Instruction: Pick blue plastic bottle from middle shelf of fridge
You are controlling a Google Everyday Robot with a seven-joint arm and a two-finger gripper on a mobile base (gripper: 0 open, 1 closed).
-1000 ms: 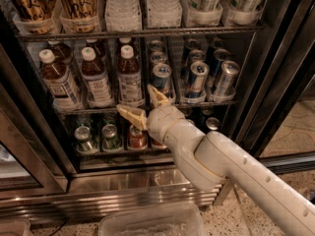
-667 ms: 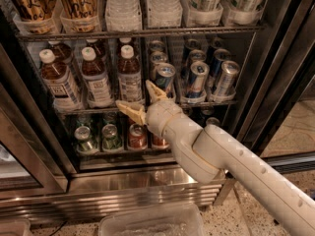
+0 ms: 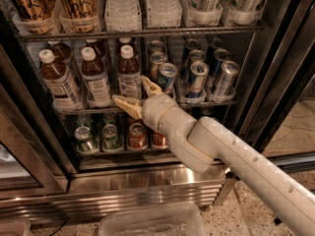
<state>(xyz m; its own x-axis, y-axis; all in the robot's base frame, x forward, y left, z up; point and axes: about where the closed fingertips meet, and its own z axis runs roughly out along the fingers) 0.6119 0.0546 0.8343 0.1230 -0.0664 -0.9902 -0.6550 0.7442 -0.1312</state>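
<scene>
On the middle shelf (image 3: 78, 109) of the fridge (image 3: 275, 77), third from the left in the front row: blue plastic bottle (image 3: 129, 70). Clear body, dark brown drink, white screw cap, label much like those of the two neighbouring bottles (image 3: 94, 82) to its left. It stands upright, taller than the slim cans (image 3: 197, 77) ranked just beside it on the right. Smooth and rounded by the look of it, so likely to twist under a light pinch.

Hand (image 3: 130, 90): cream-coloured, at the end of the arm (image 3: 236, 156) reaching in from lower right. Fingers apart, one lying low across the shelf edge below the bottle, the other raised by its right flank near the nearest can. Nothing is clamped. Whether either finger touches the bottle I cannot tell.

Step in hand, as I judge it: closing in for the grasp. To do it well:
- square the fingers to either side of the label
- go in deep enough that the body sits well between them
- keep the raised finger clear of the can
- close firmly, then draw straight out over the rack's front rail

Below: lower rack of short cans (image 3: 110, 136); ribbed steel base (image 3: 147, 186); clear tub (image 3: 147, 222) on the floor.
</scene>
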